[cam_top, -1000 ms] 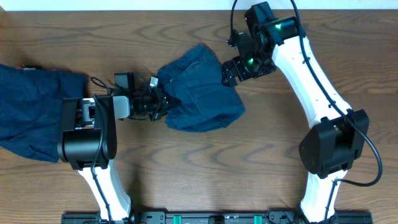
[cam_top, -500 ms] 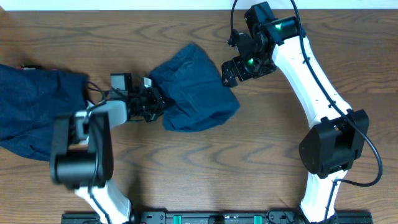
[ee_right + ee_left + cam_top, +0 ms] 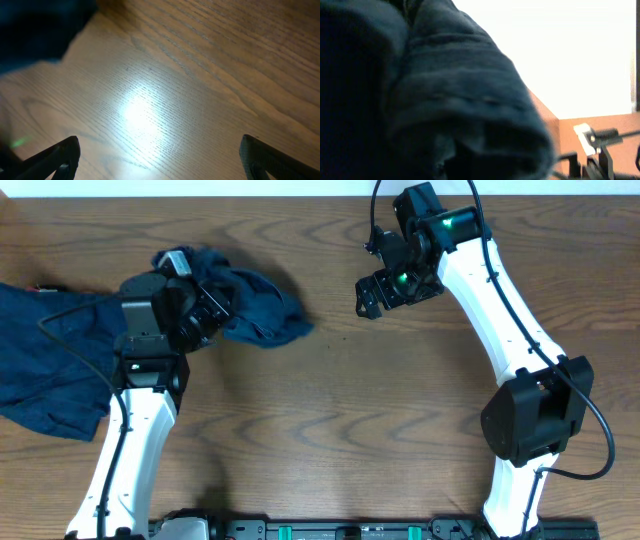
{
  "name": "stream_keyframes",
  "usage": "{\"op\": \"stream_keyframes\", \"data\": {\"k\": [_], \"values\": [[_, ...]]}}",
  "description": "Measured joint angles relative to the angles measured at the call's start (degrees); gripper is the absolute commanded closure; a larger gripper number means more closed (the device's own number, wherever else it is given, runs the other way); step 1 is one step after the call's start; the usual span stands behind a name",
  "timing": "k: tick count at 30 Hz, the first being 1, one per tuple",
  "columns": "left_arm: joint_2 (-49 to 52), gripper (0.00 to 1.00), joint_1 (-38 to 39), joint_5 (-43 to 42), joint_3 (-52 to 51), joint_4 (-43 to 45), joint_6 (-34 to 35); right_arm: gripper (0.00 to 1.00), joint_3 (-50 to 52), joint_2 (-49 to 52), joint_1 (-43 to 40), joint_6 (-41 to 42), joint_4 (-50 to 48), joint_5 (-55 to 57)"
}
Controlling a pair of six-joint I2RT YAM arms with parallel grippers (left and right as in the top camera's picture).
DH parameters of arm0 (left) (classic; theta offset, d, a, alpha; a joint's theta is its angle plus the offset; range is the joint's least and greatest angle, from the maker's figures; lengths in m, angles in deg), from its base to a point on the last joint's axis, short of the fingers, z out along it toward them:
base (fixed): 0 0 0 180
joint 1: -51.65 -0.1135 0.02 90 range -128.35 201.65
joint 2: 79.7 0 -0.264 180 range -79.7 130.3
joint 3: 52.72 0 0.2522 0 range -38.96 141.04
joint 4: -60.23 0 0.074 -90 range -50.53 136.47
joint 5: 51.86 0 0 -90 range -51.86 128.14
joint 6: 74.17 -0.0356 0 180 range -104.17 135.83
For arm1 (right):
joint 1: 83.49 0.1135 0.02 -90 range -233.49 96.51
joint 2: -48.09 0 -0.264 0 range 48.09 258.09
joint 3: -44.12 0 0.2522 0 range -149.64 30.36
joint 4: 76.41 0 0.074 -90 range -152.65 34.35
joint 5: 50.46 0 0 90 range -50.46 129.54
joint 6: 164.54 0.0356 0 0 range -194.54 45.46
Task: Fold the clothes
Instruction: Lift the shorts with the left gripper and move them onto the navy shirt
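A dark navy garment (image 3: 255,310) hangs bunched from my left gripper (image 3: 200,305) at the table's upper left. The gripper is shut on its fabric, which covers the left and middle of the left wrist view (image 3: 430,100) and hides the fingers. A pile of more navy clothes (image 3: 50,360) lies at the far left edge. My right gripper (image 3: 368,295) is open and empty above bare wood at the upper middle; its two fingertips (image 3: 157,155) sit wide apart in the right wrist view. A dark corner of fabric (image 3: 40,30) shows at that view's top left.
The wooden table (image 3: 350,430) spreads between the arms. The right arm's base (image 3: 442,528) stands at the lower right and the left arm's base (image 3: 140,480) at the lower left.
My left gripper has pulled the navy garment from the table's middle leftward and lifted it toward the pile. The garment has moved away from the right gripper, which stays in place, open.
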Motion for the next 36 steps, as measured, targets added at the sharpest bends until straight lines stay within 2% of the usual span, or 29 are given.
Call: {"op": "stream_keyframes", "data": {"k": [7,13,21,29,36], "values": [[0.2,0.94,-5.84,3.65,3.72,3.74,-1.77,0.01,0.0,0.0,0.0,0.0,0.76,-0.68],[0.22,0.95,-16.52,5.46,8.9,4.24,-4.55,0.01,0.0,0.0,0.0,0.0,1.51,-0.96],[1.18,0.94,-30.01,5.97,9.66,2.6,-7.02,0.01,0.0,0.0,0.0,0.02,1.6,-1.49],[9.29,0.94,-38.93,3.02,9.66,4.83,-9.31,0.01,0.0,0.0,0.0,0.02,1.84,-2.89],[15.58,0.94,-42.86,0.0,9.73,4.15,-9.22,0.01,0.0,0.0,0.0,0.2,2.23,-3.32]]}}
